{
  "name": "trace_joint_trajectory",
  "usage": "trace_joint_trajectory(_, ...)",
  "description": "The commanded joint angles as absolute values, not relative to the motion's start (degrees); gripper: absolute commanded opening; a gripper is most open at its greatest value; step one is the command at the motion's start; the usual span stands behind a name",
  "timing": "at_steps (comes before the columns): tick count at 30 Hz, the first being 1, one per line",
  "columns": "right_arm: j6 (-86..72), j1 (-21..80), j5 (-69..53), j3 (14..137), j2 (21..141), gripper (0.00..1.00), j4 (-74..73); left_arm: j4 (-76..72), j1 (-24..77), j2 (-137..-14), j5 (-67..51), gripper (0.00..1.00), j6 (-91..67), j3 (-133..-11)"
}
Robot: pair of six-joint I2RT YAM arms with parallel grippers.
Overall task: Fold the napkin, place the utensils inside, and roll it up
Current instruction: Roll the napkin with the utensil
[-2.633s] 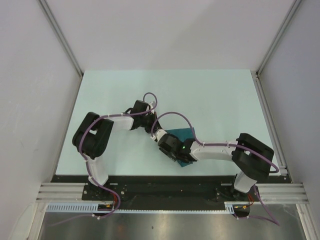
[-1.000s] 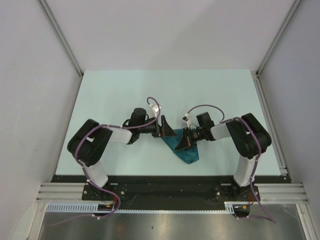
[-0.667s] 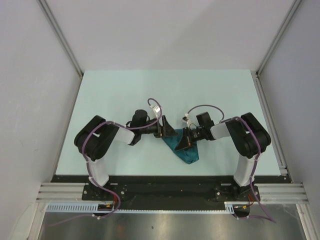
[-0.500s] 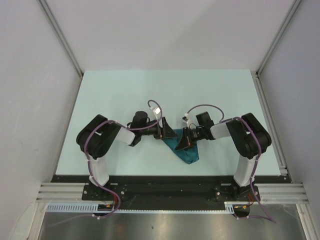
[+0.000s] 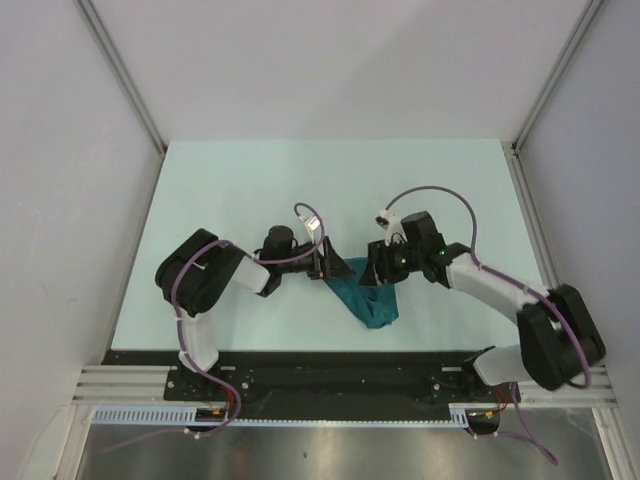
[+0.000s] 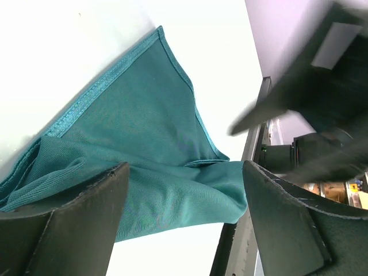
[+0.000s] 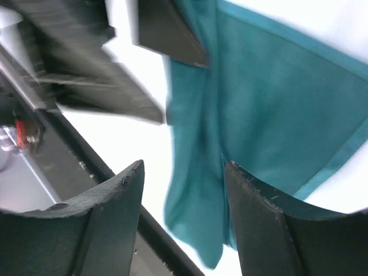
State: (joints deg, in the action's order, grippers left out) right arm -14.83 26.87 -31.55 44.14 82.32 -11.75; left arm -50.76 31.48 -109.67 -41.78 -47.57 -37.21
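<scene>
The napkin [image 5: 366, 300] lies bunched on the table [image 5: 250, 180], centre and towards the near edge. The left gripper [image 5: 327, 262] and right gripper [image 5: 375, 268] flank its far end, leaving only a narrow gap between them. Open tabletop extends far, left and right, bounded by the enclosure walls [image 5: 80, 200].

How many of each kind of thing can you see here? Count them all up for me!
Teal napkin: 1
Robot grippers: 2 (left gripper, right gripper, both open beside the napkin)
Table: 1
Total: 4
</scene>
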Motion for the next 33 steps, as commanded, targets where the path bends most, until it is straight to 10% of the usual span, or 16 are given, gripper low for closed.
trace_joint_trajectory(1,-9.1,39.8,-10.7,43.4,70.6,0.64,-15.9,-37.5,31.9,-114.2,-37.1,0.87,-45.6,-36.7)
trace_joint_trajectory(12,-9.5,61.5,13.6,43.9,78.0,0.63,-19.2,-32.1,31.9,-114.0,-37.1,0.88,-46.1,-38.6)
trace_joint_trajectory(33,-17.9,63.4,21.4,46.0,83.8,0.62,-28.7,-29.2,31.8,-112.5,-37.2,0.88,-45.3,-40.0)
